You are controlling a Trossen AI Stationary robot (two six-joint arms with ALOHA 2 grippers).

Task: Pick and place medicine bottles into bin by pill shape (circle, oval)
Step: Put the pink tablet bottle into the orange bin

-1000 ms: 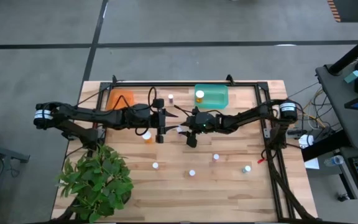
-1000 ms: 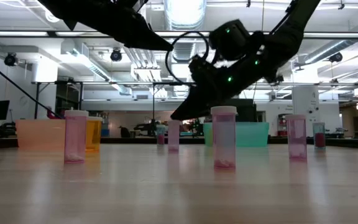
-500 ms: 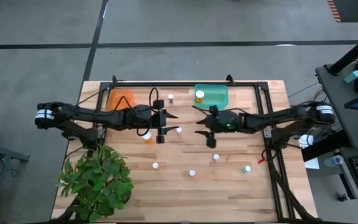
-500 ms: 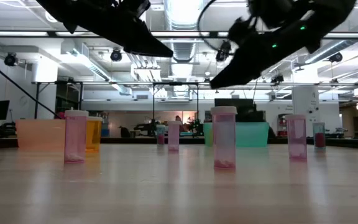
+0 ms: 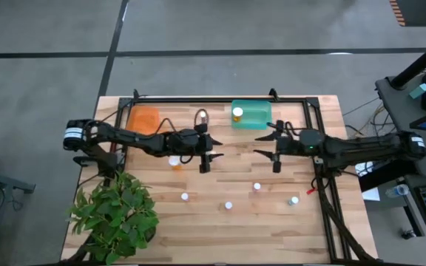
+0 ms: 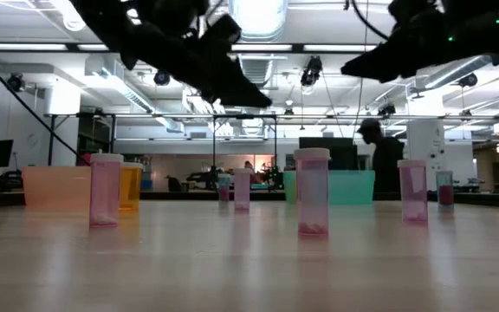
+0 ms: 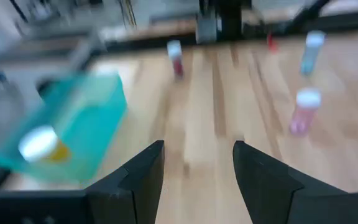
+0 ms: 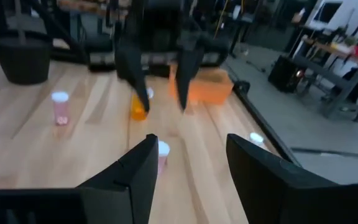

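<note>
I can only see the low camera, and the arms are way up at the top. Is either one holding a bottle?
Observer: No. The left gripper is open, with nothing between its fingers.
Operator: What about the other one?
Observer: The right gripper is open and empty too.
Operator: Is anything in the green bin?
Observer: Yes, one white-capped bottle sits inside the green bin.
</note>
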